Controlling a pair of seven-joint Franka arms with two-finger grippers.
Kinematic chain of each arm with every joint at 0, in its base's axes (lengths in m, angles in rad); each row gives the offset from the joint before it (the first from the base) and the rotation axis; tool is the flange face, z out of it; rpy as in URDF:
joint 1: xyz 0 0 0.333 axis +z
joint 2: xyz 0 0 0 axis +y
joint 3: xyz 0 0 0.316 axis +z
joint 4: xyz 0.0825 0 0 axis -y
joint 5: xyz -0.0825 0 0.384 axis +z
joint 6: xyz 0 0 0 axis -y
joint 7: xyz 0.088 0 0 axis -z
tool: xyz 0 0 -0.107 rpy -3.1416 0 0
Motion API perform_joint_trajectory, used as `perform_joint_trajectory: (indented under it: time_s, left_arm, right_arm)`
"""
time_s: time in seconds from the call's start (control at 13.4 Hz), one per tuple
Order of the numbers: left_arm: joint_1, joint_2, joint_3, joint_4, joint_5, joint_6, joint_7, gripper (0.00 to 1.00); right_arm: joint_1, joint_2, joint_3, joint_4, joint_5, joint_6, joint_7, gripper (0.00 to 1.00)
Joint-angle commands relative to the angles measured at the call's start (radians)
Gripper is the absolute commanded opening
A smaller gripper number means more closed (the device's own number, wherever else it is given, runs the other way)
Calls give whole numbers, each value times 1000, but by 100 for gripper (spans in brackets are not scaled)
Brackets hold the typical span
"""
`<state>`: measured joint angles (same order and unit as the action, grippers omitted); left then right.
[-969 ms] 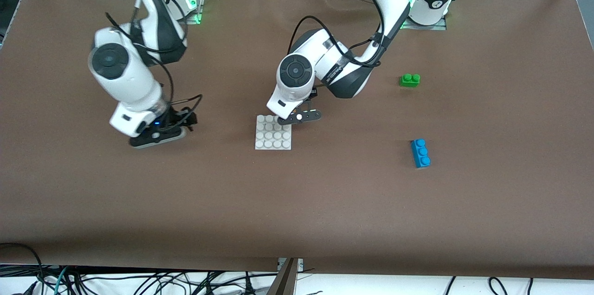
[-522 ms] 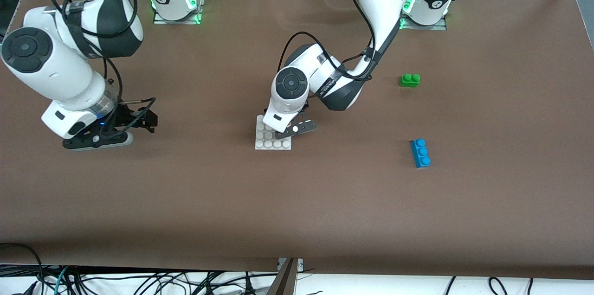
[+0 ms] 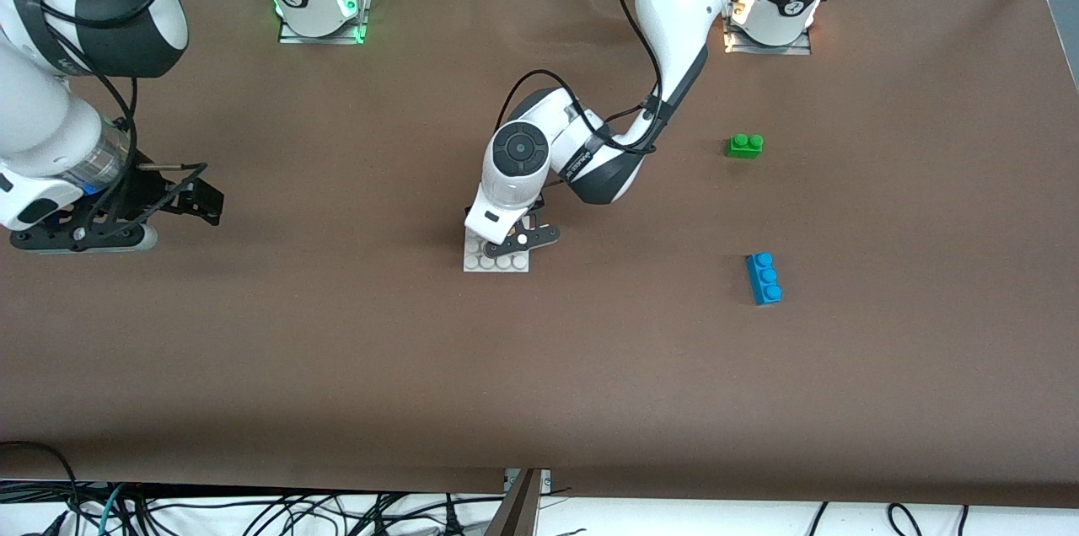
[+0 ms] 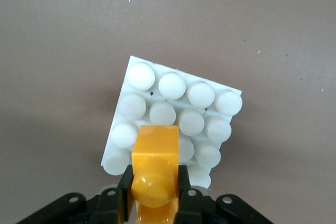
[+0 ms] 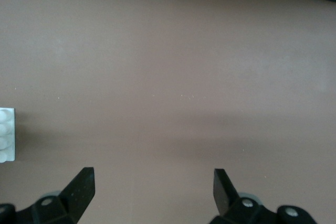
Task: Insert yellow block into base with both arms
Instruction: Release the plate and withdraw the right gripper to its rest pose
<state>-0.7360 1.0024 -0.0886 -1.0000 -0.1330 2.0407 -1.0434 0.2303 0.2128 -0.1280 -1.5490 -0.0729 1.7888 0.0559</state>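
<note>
Since the earlier frames the left gripper point(image 3: 516, 243) has slid from the base's farther corner to sit over its middle, while the right arm has swung off toward its own end of the bench point(image 3: 539, 401). Nearest the front camera among the loose pieces, the blue brick point(image 3: 764, 278) lies toward the left arm's end, untouched and no part of this job. A little farther from the camera sits the base point(image 3: 497, 264), flat on the bench, most of it hidden in the front view by the left wrist. In the left wrist view the block point(image 4: 155, 169) is clamped between the gripper's fingers point(image 4: 125, 195), stud end toward the camera, hanging just over the base point(image 4: 173, 119), so it looks lined up to be pressed onto the studs; whether it touches them yet cannot be told. It is an orange-yellow brick, glossy, square-edged, one round stud showing. The base is white, slightly skewed to the gripper, with a four-by-four grid of round studs. The right gripper point(image 3: 101, 224) hangs with its jaws apart over bare bench, well clear of the base, still rising and drawing away; it is not bracing the base as a two-arm insert might want. Farthest off, the green brick point(image 3: 745, 146) lies idle.
</note>
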Motion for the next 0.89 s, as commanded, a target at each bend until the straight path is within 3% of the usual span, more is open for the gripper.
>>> perform_joint_trajectory:
  time_s: [0.0, 0.82]
  left_arm:
    - [-20, 38, 32, 51, -20, -7, 58, 0]
    - [-49, 93, 66, 52, -17, 29, 160, 0]
  right_arm:
    - [-34, -32, 10, -5, 15, -29, -16, 100]
    - [-167, -156, 56, -65, 28, -60, -53, 100]
